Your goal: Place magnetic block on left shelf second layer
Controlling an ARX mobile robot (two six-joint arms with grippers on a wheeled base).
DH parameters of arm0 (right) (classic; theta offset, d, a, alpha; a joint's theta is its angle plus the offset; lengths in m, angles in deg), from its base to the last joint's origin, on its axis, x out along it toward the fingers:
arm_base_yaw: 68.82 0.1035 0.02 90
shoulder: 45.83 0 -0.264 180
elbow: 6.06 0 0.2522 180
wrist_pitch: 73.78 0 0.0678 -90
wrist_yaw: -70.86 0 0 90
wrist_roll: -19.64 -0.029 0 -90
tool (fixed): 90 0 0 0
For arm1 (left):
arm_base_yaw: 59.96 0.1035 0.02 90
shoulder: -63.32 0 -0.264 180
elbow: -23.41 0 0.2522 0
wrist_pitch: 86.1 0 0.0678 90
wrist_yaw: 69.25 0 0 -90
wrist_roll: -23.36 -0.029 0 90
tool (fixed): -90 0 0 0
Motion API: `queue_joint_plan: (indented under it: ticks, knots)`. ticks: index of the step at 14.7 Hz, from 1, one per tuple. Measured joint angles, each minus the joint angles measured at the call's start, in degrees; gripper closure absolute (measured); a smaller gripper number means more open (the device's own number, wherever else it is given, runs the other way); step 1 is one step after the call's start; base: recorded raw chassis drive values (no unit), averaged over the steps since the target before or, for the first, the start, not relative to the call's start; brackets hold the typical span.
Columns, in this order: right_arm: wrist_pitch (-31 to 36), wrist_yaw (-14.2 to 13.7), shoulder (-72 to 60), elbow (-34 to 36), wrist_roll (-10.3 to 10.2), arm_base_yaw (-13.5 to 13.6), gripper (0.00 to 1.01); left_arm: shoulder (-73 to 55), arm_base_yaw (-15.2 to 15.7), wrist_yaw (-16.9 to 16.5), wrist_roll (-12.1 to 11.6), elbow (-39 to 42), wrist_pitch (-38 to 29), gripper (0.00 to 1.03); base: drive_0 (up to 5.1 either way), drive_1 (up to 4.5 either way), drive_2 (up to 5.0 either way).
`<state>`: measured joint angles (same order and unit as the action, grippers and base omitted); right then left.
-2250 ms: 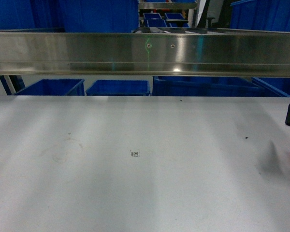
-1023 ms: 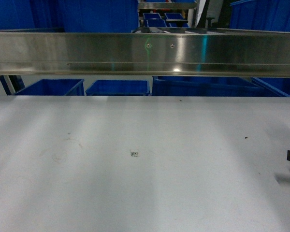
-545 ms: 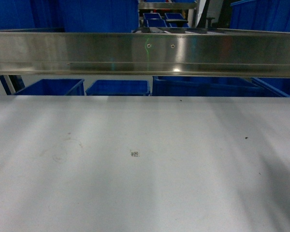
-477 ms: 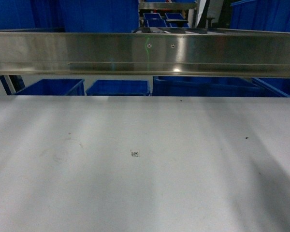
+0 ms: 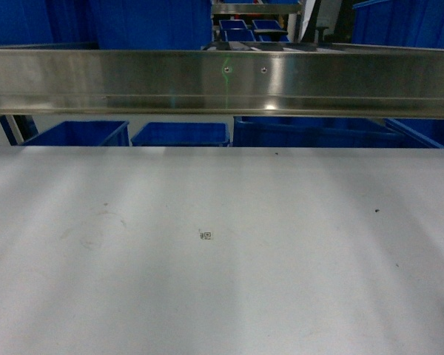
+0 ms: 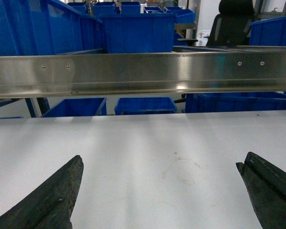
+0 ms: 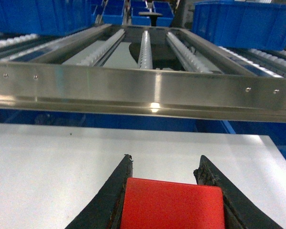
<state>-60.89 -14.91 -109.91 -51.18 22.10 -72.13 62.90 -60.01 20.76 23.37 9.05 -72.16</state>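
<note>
Gone from the head view is the dark right pincer that showed at the right edge of the desk two seconds ago with a sliver of red beside it; now that view holds no arm at all.

From largest to smallest: the white desk (image 5: 222,281) fills the lower part of every view, bare but for faint ring stains and a tiny printed marker (image 5: 206,235) near its middle. A long steel rail (image 5: 222,81) crosses just above its far edge. Seen from the right wrist, this rail fronts a rack level (image 7: 148,52) with white roller tracks running away from the camera, and a large blue bin (image 7: 243,24) sits on the right of that level. Smaller blue bins (image 5: 181,134) stand below the rail beyond the desk.

The left pincer (image 6: 162,191) hangs over the desk with its two dark fingers (image 6: 47,200) spread far apart and nothing between them.

The right pincer (image 7: 164,191) is pinching the red block (image 7: 174,202), one dark finger pressed against each side of it. The block is held above the near part of the desk, in front of the rail and lower than the roller tracks.
</note>
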Motion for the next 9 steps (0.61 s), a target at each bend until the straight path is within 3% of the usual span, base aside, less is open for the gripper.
queue_joint_plan:
  ticks: [3, 9]
  knots:
    - [-0.17, 2.40, 2.64, 2.29, -2.69, -5.57, 0.67, 0.00, 0.00, 0.00, 0.00, 0.00, 0.00, 0.05, 0.0, 0.00, 0.0]
    - [0.09, 3.58, 2.69, 2.67, -2.58, -6.19, 0.67, 0.00, 0.00, 0.00, 0.00, 0.00, 0.00, 0.05, 0.0, 0.00, 0.0]
